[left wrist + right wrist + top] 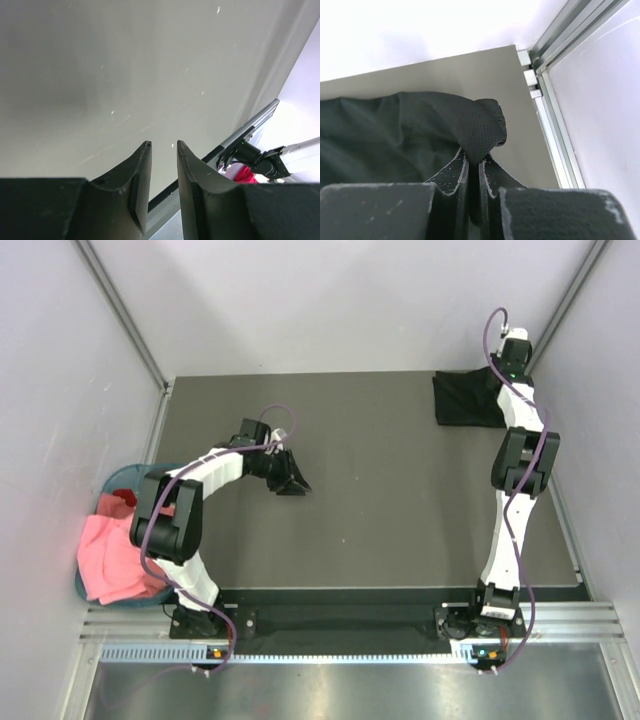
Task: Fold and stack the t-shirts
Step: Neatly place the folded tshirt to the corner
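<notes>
A black t-shirt (465, 400) lies folded at the table's far right corner. My right gripper (497, 377) is at its right edge, shut on a pinched fold of the black t-shirt (479, 131), which bulges above the fingers in the right wrist view. A pink t-shirt (112, 558) hangs over a round teal basket (118, 478) left of the table, with a red t-shirt (118, 502) inside; a bit of red also shows in the left wrist view (246, 175). My left gripper (294, 483) is over the bare table middle-left, jaws slightly apart and empty (163, 146).
The dark table (380, 510) is walled by white panels with metal frame rails at the back corners (120, 310). A metal rail runs along the table's right edge (555, 135). The arm bases sit at the near edge (200, 620).
</notes>
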{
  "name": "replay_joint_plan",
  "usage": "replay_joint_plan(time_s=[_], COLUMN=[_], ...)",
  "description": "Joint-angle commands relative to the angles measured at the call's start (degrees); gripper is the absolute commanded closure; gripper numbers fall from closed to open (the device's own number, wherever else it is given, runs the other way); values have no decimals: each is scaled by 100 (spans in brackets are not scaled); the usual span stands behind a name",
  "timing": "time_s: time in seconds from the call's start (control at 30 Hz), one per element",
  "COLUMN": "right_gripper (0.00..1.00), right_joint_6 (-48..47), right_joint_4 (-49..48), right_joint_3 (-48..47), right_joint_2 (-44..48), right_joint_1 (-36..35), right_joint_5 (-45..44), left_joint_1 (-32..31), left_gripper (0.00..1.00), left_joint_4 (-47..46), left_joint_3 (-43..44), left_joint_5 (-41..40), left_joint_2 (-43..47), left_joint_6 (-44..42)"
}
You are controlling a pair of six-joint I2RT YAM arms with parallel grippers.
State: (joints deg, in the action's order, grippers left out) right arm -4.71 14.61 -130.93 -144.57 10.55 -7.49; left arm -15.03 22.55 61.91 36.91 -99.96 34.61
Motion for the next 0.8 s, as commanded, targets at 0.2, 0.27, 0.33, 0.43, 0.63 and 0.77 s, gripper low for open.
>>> replay_joint_plan(time_s=[0.2, 0.27, 0.33, 0.43, 0.63, 0.77], right_gripper=[100, 100, 100, 100, 89, 67], right_joint_6=[216, 286, 348, 365, 427, 664], right_joint_4=[-837, -890, -951, -1057, -1197, -1233], right_joint_3=[-459, -547, -591, -591, -609, -801], right_joint_2=[-194, -255, -291, -361, -475, -537], right_joint_1=[158, 193, 237, 264, 351, 404], right_joint_5=[-271, -271, -236, -209, -166, -183], left_joint_1=[-158, -158, -167, -193, -255, -299], left_gripper=[69, 68, 69, 69, 69, 69], left_joint_4=[83, 136, 171, 198, 320, 417], left_joint_3=[480, 585, 647, 761, 963, 1104], left_joint_5=[-96, -131, -157, -201, -245, -289], left_joint_2=[-199, -251, -269, -322, -410, -445], left_joint_6=[160, 178, 178, 195, 222, 221])
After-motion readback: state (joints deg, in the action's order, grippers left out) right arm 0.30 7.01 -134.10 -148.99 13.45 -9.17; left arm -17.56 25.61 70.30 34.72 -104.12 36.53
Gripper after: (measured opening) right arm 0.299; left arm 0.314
